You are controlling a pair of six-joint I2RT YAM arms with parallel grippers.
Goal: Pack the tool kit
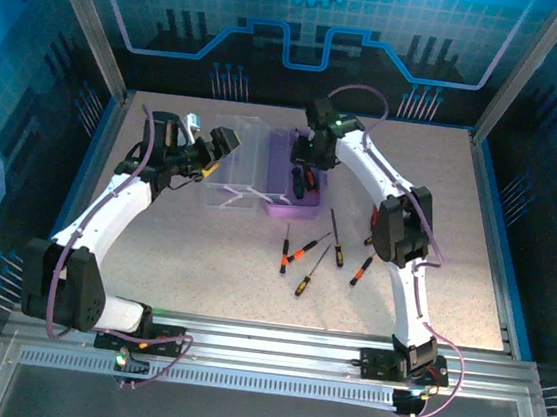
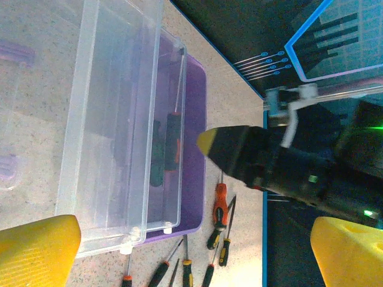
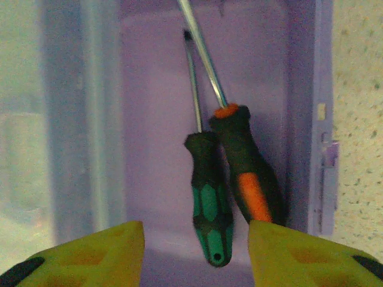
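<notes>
Right wrist view: the right gripper (image 3: 194, 233) stands parted and empty just above a green-and-black screwdriver (image 3: 209, 209) and an orange-and-black screwdriver (image 3: 248, 173), which lie touching in the small purple plastic case (image 3: 149, 119). Lifting carelessly could snag a handle or drag the case. The left gripper (image 2: 191, 257), wide apart, hovers near the clear hinged lid (image 2: 114, 119). Loose screwdrivers (image 1: 304, 250) wait on the worktop (image 1: 202, 260), at 5 o'clock of the case.

A speckled beige tabletop (image 1: 202, 265) sits inside blue circuit-patterned walls (image 1: 310, 16) with a metal frame (image 1: 89, 16).
</notes>
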